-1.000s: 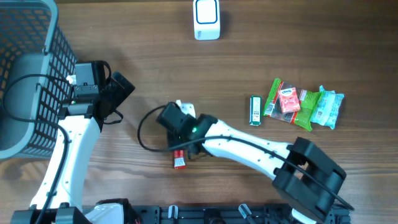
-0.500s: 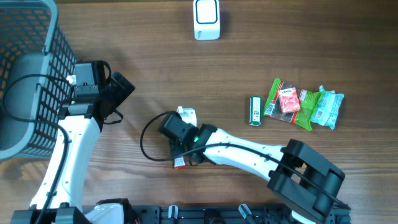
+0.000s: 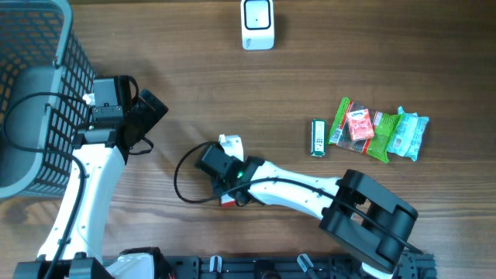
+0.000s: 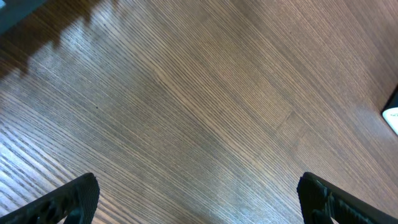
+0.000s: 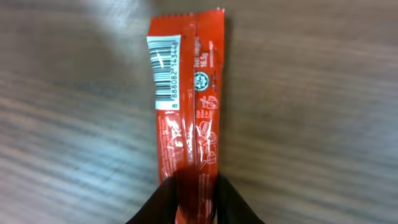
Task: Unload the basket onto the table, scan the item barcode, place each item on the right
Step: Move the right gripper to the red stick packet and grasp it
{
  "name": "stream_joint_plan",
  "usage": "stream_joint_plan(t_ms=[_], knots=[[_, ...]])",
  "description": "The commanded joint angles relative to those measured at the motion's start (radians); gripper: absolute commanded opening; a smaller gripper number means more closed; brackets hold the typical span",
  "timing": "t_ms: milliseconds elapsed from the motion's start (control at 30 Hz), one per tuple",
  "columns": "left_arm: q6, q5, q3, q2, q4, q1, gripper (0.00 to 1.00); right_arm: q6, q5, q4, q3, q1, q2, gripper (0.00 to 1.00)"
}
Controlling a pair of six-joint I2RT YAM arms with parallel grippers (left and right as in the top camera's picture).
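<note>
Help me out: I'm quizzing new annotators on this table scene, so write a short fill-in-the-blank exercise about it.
1. The right gripper pinches a snack bar in a ____ wrapper.
2. The barcode sits on a ____ patch at the end far from the fingers.
3. The left gripper hangs over bare wood with its jaws ____.
4. The basket stands nearest the ____ gripper.

Missing words: red; white; open; left.

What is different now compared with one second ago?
The right gripper came down onto the red packet and closed on its end. The left gripper, open, the scanner and the other snacks stayed put.
</note>
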Motion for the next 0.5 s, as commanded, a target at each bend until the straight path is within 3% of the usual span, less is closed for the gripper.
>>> stream_joint_plan(t_ms=[0, 167, 333, 400, 467], knots=[[0.011, -0.017, 0.001, 0.003, 0.003, -0.003, 1.00, -0.161, 0.158, 0.016, 0.013, -0.072, 0.030, 0.23], [0.011, -0.017, 0.001, 0.003, 0.003, -0.003, 1.00, -0.438, 0.163, 0.103, 0.013, -0.197, 0.030, 0.30], [0.011, -0.017, 0.001, 0.003, 0.003, -0.003, 1.00, -0.546, 0.090, 0.114, 0.032, -0.279, 0.030, 0.30], [0.011, -0.017, 0.001, 0.003, 0.003, -0.003, 1.00, -0.649, -0.048, 0.026, 0.088, -0.313, -0.002, 0.43], [0.011, -0.017, 0.001, 0.003, 0.003, -0.003, 1.00, -0.680, -0.142, -0.055, 0.126, -0.327, -0.048, 0.47]])
